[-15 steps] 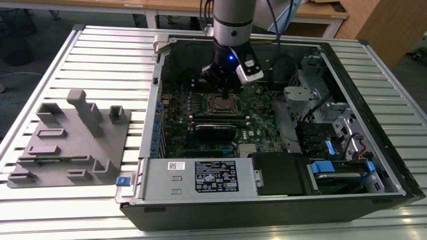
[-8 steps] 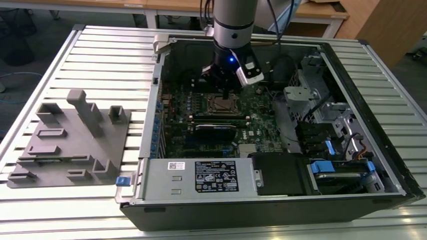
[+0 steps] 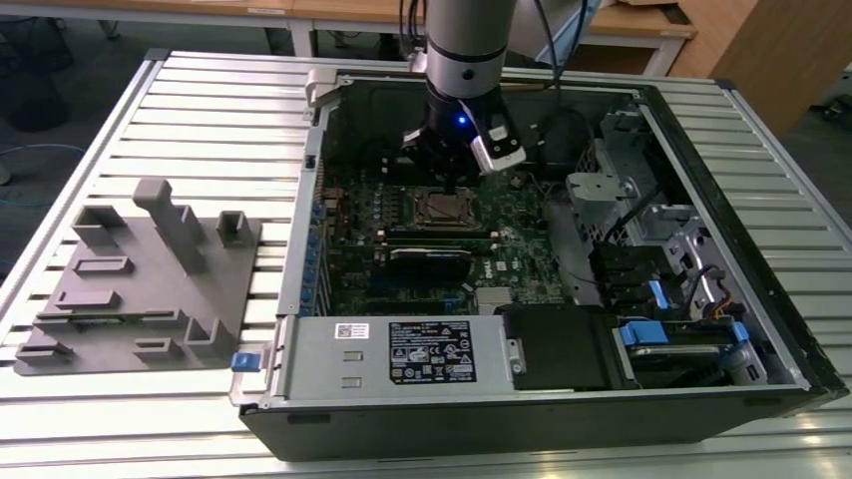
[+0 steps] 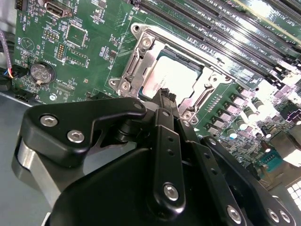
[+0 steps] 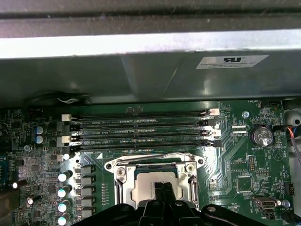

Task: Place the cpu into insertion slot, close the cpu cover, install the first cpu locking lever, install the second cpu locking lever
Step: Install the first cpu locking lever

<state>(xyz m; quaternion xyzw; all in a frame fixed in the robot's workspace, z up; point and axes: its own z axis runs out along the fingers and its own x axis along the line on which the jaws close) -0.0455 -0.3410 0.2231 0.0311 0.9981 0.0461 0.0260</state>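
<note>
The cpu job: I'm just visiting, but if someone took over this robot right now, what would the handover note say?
Gripper: jaws shut, holding nothing, tip just above the cpu.
Cpu: seated in the slot on the motherboard, inside the open case.
Cover: lying down around the cpu, its centre cut-out showing the chip's top.
Done: cpu placed, cover lowered.
Left: both locking levers; these pictures don't settle whether either one is latched.
</note>
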